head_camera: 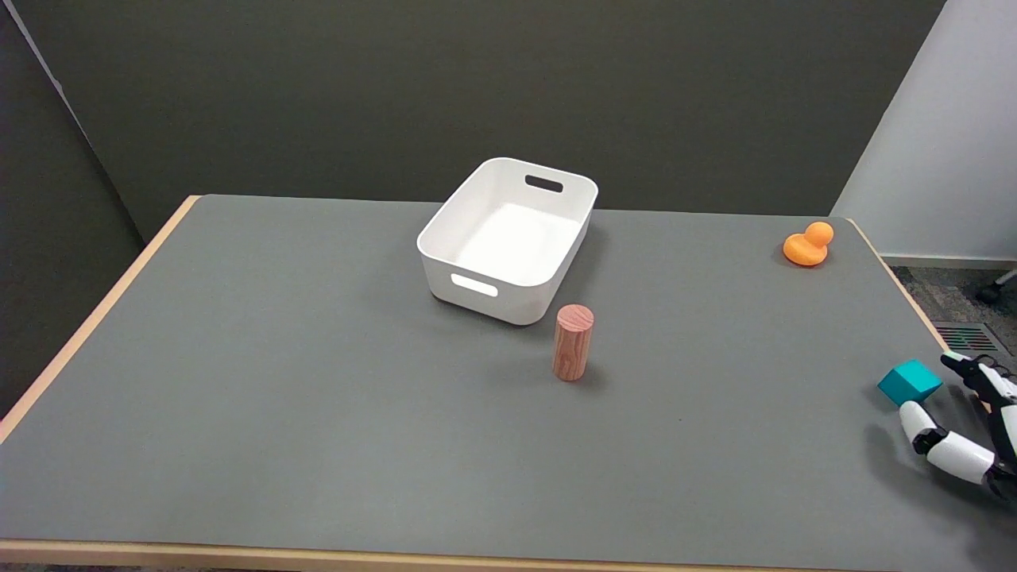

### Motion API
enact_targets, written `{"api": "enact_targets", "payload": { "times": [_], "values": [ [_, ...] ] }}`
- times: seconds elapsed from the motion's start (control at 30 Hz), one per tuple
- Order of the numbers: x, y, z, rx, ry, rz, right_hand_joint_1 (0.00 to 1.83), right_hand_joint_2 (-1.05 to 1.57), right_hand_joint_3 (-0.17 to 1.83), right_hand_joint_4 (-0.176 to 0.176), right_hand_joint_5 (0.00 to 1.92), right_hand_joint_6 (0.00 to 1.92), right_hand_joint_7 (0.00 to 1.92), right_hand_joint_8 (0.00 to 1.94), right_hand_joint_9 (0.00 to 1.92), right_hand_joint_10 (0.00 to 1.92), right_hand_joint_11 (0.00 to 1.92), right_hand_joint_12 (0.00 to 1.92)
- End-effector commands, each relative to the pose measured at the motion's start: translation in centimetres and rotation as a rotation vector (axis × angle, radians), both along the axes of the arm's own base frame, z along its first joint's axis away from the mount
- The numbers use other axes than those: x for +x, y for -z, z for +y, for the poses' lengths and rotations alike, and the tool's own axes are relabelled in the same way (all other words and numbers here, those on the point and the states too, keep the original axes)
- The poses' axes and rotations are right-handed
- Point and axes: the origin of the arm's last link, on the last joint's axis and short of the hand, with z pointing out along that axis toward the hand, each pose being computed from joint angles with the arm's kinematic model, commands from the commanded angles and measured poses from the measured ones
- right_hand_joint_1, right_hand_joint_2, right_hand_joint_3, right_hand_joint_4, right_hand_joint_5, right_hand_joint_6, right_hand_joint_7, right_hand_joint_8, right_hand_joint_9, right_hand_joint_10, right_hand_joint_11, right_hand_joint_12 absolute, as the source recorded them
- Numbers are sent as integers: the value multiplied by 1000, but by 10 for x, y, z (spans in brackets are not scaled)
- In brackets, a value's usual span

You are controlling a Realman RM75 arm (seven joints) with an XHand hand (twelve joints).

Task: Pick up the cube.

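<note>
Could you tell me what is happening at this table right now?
The robot's right hand is at the table's right edge, its fingers open beside the teal cube. The cube is not lifted. A wooden cylinder stands upright by the empty white bin, and an orange duck sits at the far right corner.

Grey table (318, 397) bears bin (508, 274), cylinder (573, 342), duck (807, 245), cube (910, 381).

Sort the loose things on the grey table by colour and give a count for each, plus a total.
White: 1, the bin
Brown: 1, the wooden cylinder
Orange: 1, the duck
Teal: 1, the cube, beside the right hand
Total: 4
</note>
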Motion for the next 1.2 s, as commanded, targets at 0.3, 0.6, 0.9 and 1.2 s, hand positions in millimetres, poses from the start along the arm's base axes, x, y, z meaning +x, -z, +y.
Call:
{"api": "enact_targets", "payload": {
  "times": [0.3,0.6,0.9,1.2],
  "values": [
    [-2,-5,-21,-10,-10,-35,694,682,1000,38,250,515,387,465,280,762,128,1229],
    [-3,-3,-21,-9,-20,-36,738,720,993,30,291,614,462,533,351,829,157,1273],
    [-2,-2,-20,-5,-21,-34,680,680,998,24,274,555,436,516,345,824,161,1276],
    [-1,-3,-25,6,-14,-28,571,652,905,32,269,483,393,410,301,823,150,1296]
  ]
}}
